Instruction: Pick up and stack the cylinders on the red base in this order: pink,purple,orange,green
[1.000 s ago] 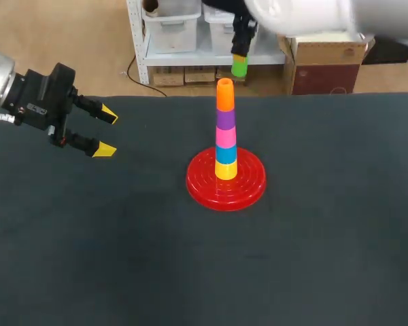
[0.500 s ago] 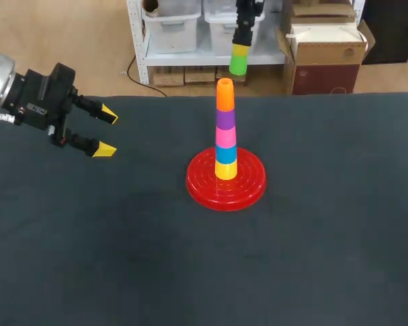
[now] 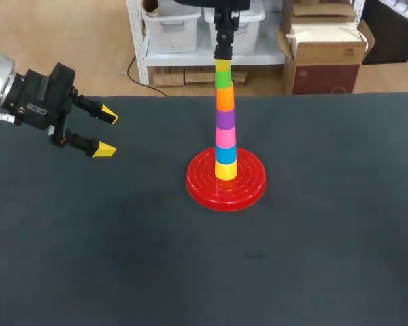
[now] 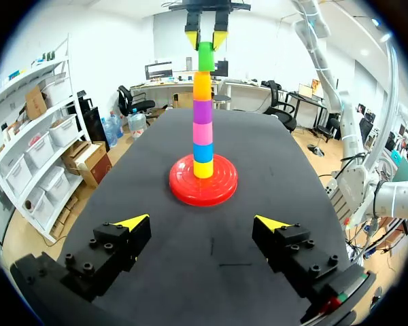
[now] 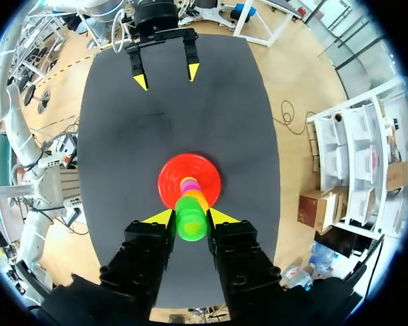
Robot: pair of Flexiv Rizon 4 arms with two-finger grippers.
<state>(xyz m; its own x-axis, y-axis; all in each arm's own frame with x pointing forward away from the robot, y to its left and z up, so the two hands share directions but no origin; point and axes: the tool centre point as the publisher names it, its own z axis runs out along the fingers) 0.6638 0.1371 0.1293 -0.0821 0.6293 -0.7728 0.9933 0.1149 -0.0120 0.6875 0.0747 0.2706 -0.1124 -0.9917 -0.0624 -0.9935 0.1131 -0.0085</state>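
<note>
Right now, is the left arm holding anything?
No, the left arm has its jaws open with nothing between them, off to one side of the red base.

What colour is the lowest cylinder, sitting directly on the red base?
Yellow; the lowest plastic cylinder shows best in the head view.

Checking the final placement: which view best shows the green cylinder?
The left wrist view: the green cylinder shows side-on, atop the orange cylinder, the right pincer shut on it. The head view shows it smaller; the right wrist view shows only its top end.
</note>
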